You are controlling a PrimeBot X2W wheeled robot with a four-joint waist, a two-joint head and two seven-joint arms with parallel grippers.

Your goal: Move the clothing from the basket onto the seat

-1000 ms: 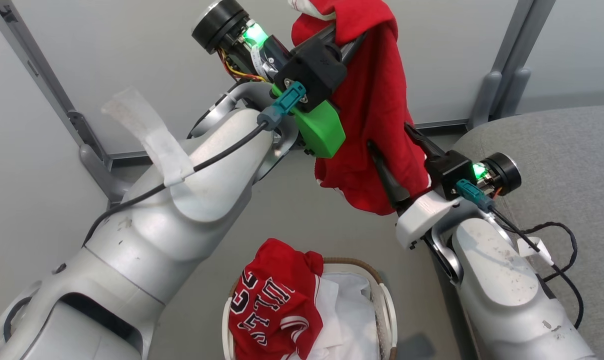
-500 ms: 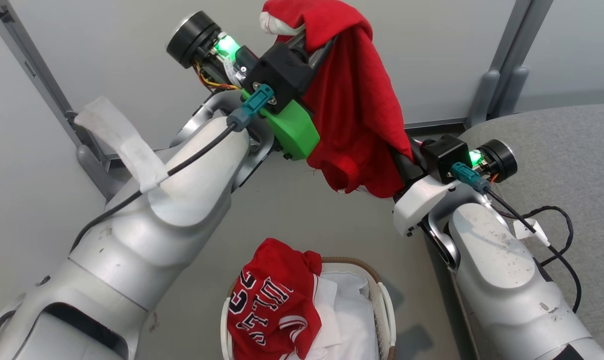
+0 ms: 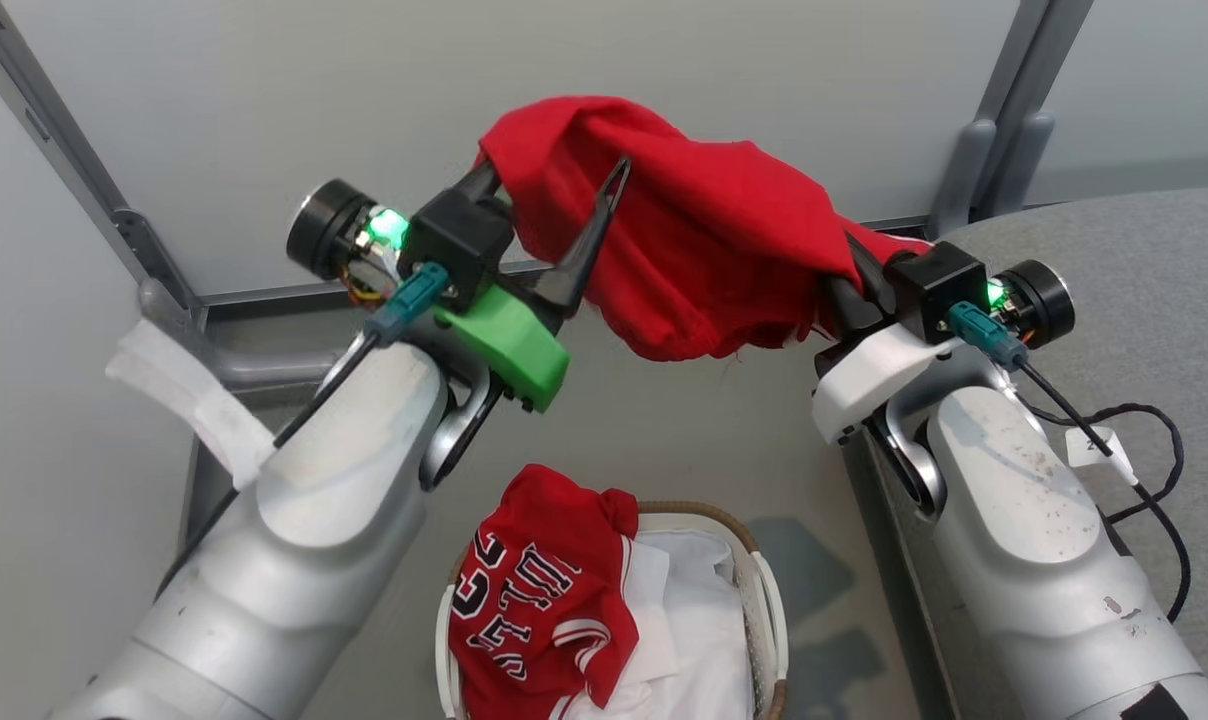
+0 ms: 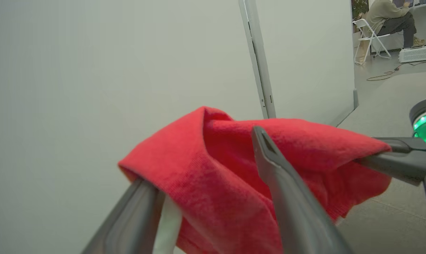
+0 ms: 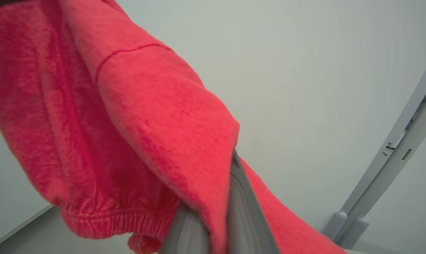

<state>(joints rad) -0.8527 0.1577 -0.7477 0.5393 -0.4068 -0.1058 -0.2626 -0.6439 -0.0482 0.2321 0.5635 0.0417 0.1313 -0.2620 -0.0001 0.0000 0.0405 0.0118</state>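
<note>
With the seat (image 3: 1144, 270) on the right, the red sweatshirt (image 3: 704, 240) hung near its rounded edge, pinched in the closed right gripper (image 5: 230, 169) yet draped over one finger of the wide-open left gripper (image 3: 554, 178), which should slip out cleanly before transfer.

The fingertips of the right gripper (image 3: 850, 288) are buried under the draped red garment (image 3: 704, 240), and in the right wrist view its fingers (image 5: 243, 211) are wrapped in the same fabric near their tips. One finger of the left gripper (image 3: 554, 180) is covered by that cloth. The basket (image 3: 764, 590) and its jersey (image 3: 534, 600) are cut by the lower edge, the lettering folded and partly unreadable. The seat (image 3: 1144, 260) is cropped at the right edge.
</note>
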